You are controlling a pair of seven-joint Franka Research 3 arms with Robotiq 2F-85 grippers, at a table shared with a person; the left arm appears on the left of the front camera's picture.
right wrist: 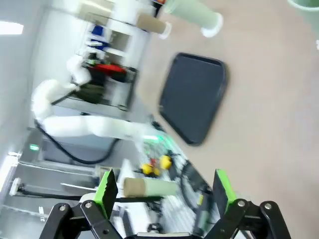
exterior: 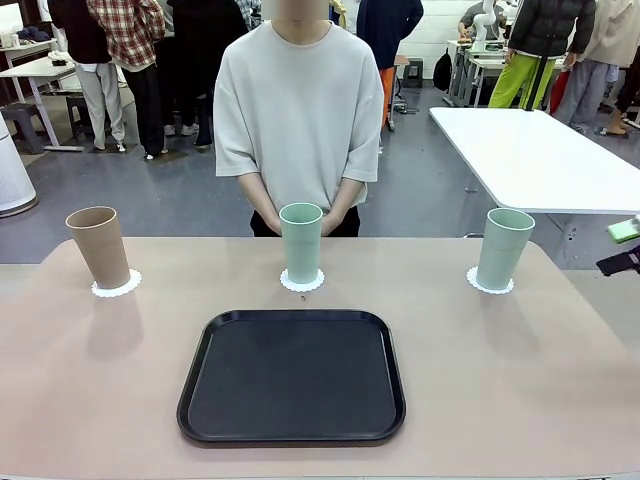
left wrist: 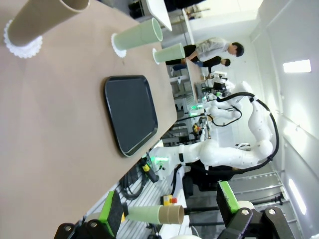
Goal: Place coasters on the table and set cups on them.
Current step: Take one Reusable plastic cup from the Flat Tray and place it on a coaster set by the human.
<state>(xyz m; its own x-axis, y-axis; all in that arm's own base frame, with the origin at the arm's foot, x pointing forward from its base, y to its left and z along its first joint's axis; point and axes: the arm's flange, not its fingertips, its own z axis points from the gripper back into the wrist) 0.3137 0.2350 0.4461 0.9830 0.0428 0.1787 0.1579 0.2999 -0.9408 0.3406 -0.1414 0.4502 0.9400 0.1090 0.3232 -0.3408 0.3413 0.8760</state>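
Along the far edge of the table [exterior: 90,400] you see three cups, each standing on its own white coaster. Toward the far left corner, the tan-brown cup [exterior: 99,246] stands upright on the left coaster [exterior: 117,287]. At the middle of the far edge, the middle green cup [exterior: 301,243] stands upright on the middle coaster [exterior: 302,284], right in front of the person [exterior: 299,115], whose hands hang clasped behind it. Toward the far right corner, the right green cup [exterior: 504,248] stands on the right coaster [exterior: 488,285]. Nearer your side, at the middle of the table, lies the black tray [exterior: 292,375].

Look at the wrist views: the left gripper [left wrist: 169,209] has its green-padded fingers spread wide with nothing between them, off the table's near edge. The right gripper [right wrist: 162,191] is likewise spread wide and pinching nothing, and its tip [exterior: 622,248] juts in past the table's right edge.
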